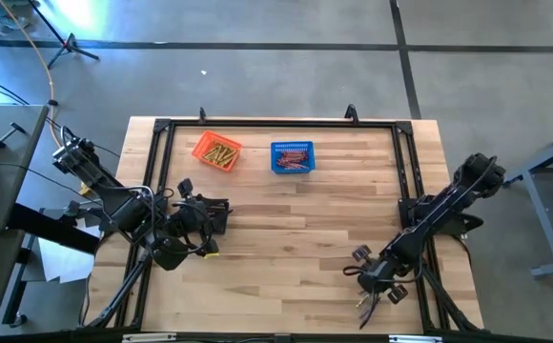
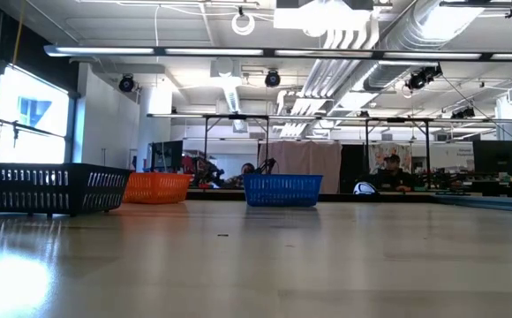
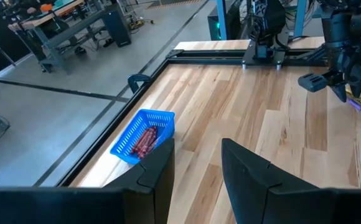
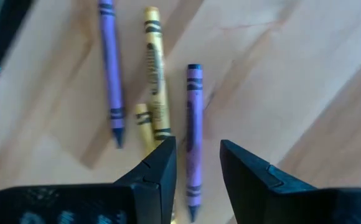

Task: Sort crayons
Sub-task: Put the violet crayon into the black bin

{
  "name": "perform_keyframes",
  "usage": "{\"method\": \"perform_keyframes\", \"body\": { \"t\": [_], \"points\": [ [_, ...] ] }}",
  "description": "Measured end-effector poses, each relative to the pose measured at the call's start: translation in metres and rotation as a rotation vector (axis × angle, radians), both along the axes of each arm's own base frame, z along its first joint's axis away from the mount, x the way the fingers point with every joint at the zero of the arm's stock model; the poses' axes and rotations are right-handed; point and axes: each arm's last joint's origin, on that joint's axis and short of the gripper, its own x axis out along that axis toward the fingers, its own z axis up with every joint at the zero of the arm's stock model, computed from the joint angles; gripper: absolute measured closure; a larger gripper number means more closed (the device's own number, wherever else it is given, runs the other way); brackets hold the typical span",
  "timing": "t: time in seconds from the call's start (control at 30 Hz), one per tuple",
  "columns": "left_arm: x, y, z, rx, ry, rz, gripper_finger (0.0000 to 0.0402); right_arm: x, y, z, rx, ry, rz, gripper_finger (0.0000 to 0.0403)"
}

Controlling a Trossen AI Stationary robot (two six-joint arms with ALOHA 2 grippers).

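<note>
Done so far: the orange basket (image 1: 217, 151) at the far side of the bench (image 1: 296, 238) has yellow crayons in it, and the blue basket (image 1: 293, 158) beside it has red crayons in it.
Still to do: a few crayons (image 4: 155, 106) lie loose on the bench near its front right corner, so I think the sorting is mostly done but not finished.
Loose crayons: the right wrist view shows two purple ones and two yellow ones lying close together, almost side by side.
Right gripper (image 4: 196, 165): it hangs right over the loose crayons, with one purple crayon (image 4: 194, 134) lined up between its jaws. The jaws are open and hold nothing.
Left gripper (image 3: 196, 165): it waits over the left part of the bench, pointing across toward the right side. Its jaws are open and empty too.
Black basket (image 2: 48, 188): it sits low at the left in the low view. I cannot tell what is inside.
In the way: the yellow crayon (image 4: 154, 74) lies just beside the purple one, so a grab could bump it or pick up both.
Around: black frame rails (image 1: 276, 124) run along the bench edges, and a person sits far back in the room.
</note>
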Motion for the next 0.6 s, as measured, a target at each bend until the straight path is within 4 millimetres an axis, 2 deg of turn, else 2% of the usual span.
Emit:
{"method": "perform_keyframes", "body": {
  "t": [0.13, 0.4, 0.5, 0.6],
  "points": [
    [0.0, 0.0, 0.0, 0.0, 0.0, 0.0, 0.0284, 0.001, 0.0, -0.005, -0.074, -0.049, -0.01, 0.0293],
    [0.0, 0.0, 0.0, 0.0, 0.0, 0.0, 0.0284, 0.003, 0.001, -0.017, -0.135, -0.029, 0.025, 0.0296],
    [0.0, 0.0, 0.0, -0.002, -0.001, 0.001, 0.0284, 0.004, 0.001, -0.017, -0.144, -0.041, 0.021, 0.0321],
    [0.0, 0.0, 0.0, -0.002, -0.002, 0.001, 0.0284, 0.005, 0.002, -0.018, -0.137, -0.041, 0.014, 0.037]
  ]
}}
